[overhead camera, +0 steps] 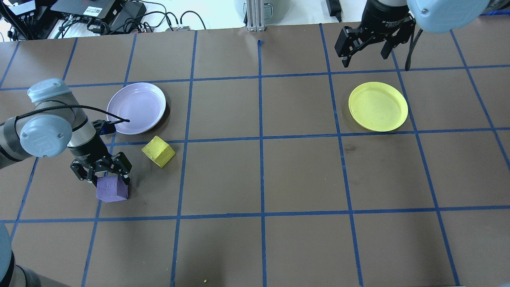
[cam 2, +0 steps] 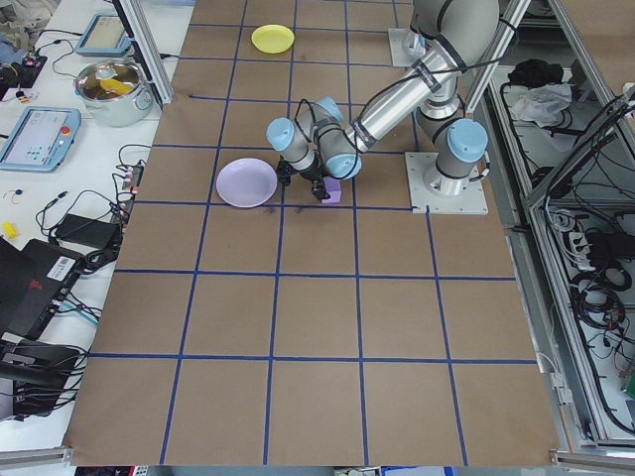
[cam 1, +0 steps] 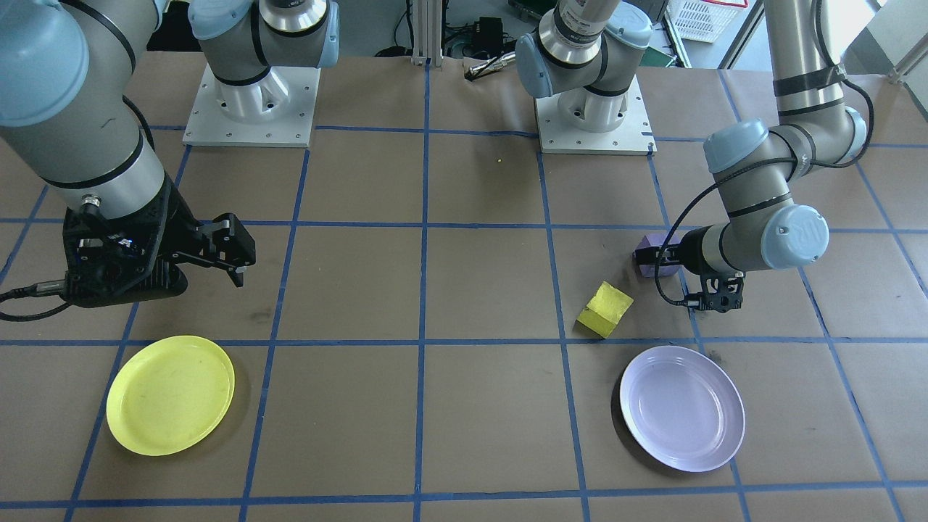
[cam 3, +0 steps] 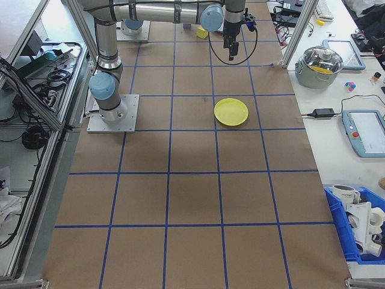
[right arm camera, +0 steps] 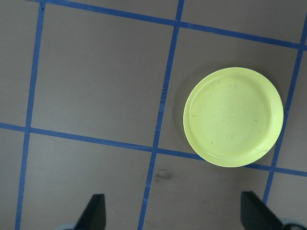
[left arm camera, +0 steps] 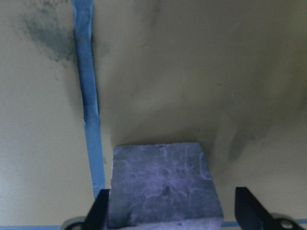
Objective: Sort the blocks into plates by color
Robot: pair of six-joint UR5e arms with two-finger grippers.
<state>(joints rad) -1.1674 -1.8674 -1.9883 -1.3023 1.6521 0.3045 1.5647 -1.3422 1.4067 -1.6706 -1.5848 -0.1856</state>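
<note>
Two rough foam cubes, matte purple cube [overhead camera: 112,189] and bright yellow cube [overhead camera: 158,151], are sitting on the table [overhead camera: 279,179]; two round plastic plates, pale lavender plate [overhead camera: 136,107] and bright yellow plate [overhead camera: 378,106], are sitting bare. Left hand [overhead camera: 104,176] is straddling purple, spread wide; right hand [overhead camera: 365,52] is hovering wide too.

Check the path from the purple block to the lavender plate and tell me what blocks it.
Nothing visible blocks it. The purple block sits between the open fingers of the left hand. The yellow block lies to one side of the line to the lavender plate, not on it.
</note>
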